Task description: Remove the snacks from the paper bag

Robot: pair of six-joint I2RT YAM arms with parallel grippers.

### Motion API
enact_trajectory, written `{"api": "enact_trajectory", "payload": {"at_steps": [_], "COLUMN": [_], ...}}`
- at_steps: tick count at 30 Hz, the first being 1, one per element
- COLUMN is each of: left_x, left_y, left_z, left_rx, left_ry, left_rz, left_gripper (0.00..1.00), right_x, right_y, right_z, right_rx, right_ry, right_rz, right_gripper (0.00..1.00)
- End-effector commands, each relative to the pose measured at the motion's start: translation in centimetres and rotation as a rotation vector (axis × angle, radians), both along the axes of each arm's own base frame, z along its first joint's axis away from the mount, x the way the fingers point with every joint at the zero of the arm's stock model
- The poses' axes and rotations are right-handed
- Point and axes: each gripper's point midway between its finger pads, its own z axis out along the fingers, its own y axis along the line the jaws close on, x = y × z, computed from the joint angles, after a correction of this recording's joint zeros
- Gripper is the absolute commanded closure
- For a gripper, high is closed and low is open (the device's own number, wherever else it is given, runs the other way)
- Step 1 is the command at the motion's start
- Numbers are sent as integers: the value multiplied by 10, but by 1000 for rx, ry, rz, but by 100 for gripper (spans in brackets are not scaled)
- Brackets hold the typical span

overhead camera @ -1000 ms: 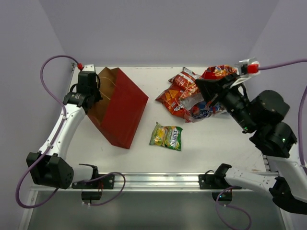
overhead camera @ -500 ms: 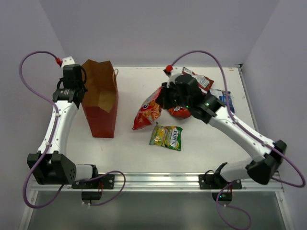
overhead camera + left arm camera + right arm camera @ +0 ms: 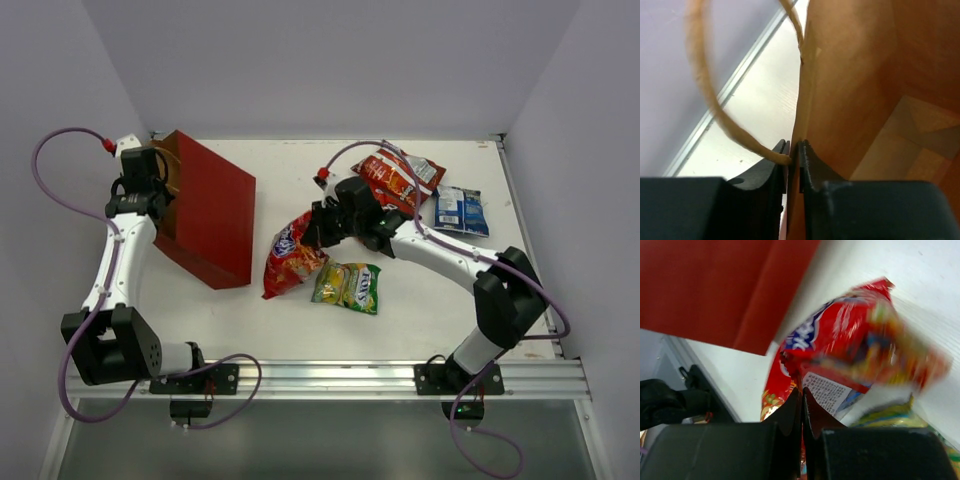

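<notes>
Between the slightly open fingers of your left tool (image 3: pixel 794 147) sits the rim of the paper bag (image 3: pixel 212 222), just beside a cord handle (image 3: pixel 705 85). The bag stands tilted on the table (image 3: pixel 300 170), its mouth toward that tool. Your right tool (image 3: pixel 312 228) is clamped on the edge of a red chip bag (image 3: pixel 288 258), which hangs from it, apart from the paper bag. Near that tool lies a green-yellow bag (image 3: pixel 347 286); beyond it lie another red bag (image 3: pixel 395 178) and a blue-white bag (image 3: pixel 460 210).
</notes>
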Motion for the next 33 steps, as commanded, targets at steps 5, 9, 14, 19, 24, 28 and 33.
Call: {"api": "enact_trajectory", "payload": {"at_steps": [5,9,14,19,24,28,33], "left_x": [4,3,4,5,3,-1,-2], "left_y": [-11,-10,-13,-15,-23,-24,-22], "left_z": [31,44,53,58,70,76,82], "left_rx": [-38,-28,-29,-31,-54,-44,-33], "left_ry": [-90,-119,-157,-174,-213,-224,-231], "left_rz": [-42,-45,-59,-75,-108,-116,-115], "left_gripper": [62,58,60,59,58,55,52], "right_x": [15,24,44,85,113,112,104], "right_y": [-26,-37,-30,-5,-19,-34,-53], "right_z": [-17,-31,-42,-44,-48,-49,-23], "right_rx": [-18,-79,-122,-152,-187,-237,-267], "right_ry": [-39,-14,23,10,27,5,-39], "right_rz": [-71,-123,-128,-130,-188,-179,-212], "right_gripper": [100,100,100,100,100,71,35]}}
